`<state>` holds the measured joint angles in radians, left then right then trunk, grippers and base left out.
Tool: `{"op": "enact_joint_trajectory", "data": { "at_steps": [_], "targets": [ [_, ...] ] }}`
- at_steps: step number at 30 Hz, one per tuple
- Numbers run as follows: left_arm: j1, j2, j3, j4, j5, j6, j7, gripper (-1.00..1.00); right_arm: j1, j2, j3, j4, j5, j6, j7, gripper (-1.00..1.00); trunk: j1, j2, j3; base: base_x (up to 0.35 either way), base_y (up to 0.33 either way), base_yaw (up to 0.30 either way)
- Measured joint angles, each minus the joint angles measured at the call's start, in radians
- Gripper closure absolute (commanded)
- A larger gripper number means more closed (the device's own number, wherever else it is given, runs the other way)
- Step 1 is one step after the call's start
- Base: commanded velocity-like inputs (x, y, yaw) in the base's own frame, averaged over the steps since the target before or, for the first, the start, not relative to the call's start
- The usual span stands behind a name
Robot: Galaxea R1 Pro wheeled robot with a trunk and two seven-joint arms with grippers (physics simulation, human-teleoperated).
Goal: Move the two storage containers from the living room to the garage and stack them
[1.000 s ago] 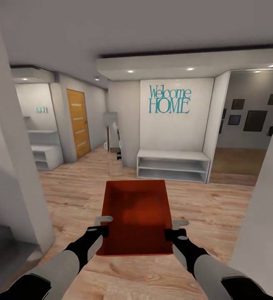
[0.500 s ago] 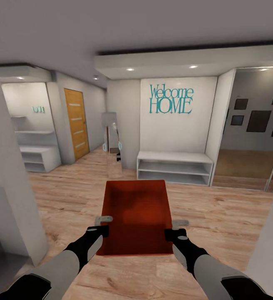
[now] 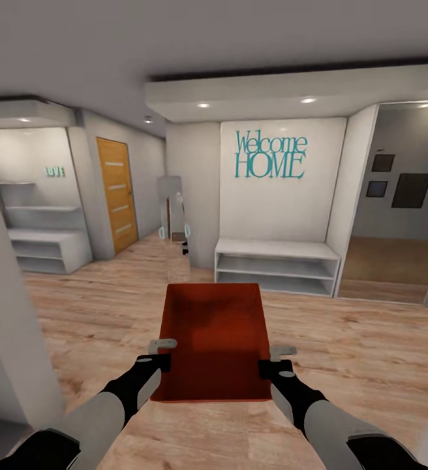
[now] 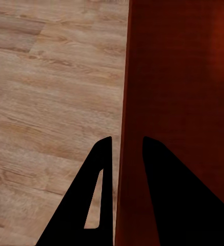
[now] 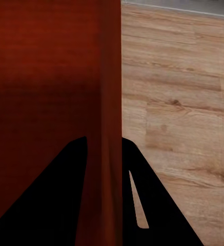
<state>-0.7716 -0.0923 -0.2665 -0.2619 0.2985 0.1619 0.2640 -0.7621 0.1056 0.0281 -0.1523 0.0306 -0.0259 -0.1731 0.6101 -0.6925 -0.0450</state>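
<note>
The left gripper [image 3: 162, 353] is clamped on the left wall of an orange-red storage container [image 3: 215, 339], one finger inside the bin and the other outside; the left wrist view shows its two dark fingers [image 4: 99, 205] straddling the thin wall of the storage container [image 4: 178, 102] with only the wall between them. The right gripper [image 3: 274, 360] grips the opposite wall in the same way, and in the right wrist view its fingers [image 5: 137, 195] close on the edge of the storage container [image 5: 50, 61], one on each face. The bin is open-topped, held between the two arms in front of the robot and carried above the light wood plank floor [image 3: 344, 352], its long side pointing ahead; nothing can be seen inside it. Beyond the bin stands a low white shelf bench [image 3: 276, 264] against a white wall bearing teal lettering that reads "Welcome HOME" [image 3: 269, 155]. To the left of that wall a narrow standing mirror [image 3: 173, 222] leans by the corner, and farther left an orange wooden door [image 3: 116, 194] is shut. At the far left a white shelving unit [image 3: 41, 248] sits in a recess with a small teal sign above it. To the right, an opening shows a grey wall hung with dark picture frames [image 3: 410, 189]. Pale wall edges close in at both sides of the head view.
</note>
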Motion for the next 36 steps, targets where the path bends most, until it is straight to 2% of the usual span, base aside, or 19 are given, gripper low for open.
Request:
{"op": "enact_joint_trajectory", "data": {
  "at_steps": [14,30,36],
  "targets": [
    [0.0,0.001,0.0,0.0,0.001,0.0,0.0,1.0,0.0,0.0,0.001,0.0,-0.001,0.0,0.0,1.0,0.0,0.0,0.0,0.322,0.0,0.012],
    [0.0,0.0,0.0,0.0,0.001,-0.001,0.0,1.0,0.0,0.0,0.001,-0.001,0.0,0.0,0.0,1.0,0.0,0.0,0.0,0.322,0.0,0.242],
    [0.0,0.0,0.0,0.0,0.001,-0.002,0.0,1.0,0.0,0.0,0.001,-0.001,0.0,0.0,-0.001,1.0,0.0,0.0,0.0,0.322,0.0,0.078]
  ]
}}
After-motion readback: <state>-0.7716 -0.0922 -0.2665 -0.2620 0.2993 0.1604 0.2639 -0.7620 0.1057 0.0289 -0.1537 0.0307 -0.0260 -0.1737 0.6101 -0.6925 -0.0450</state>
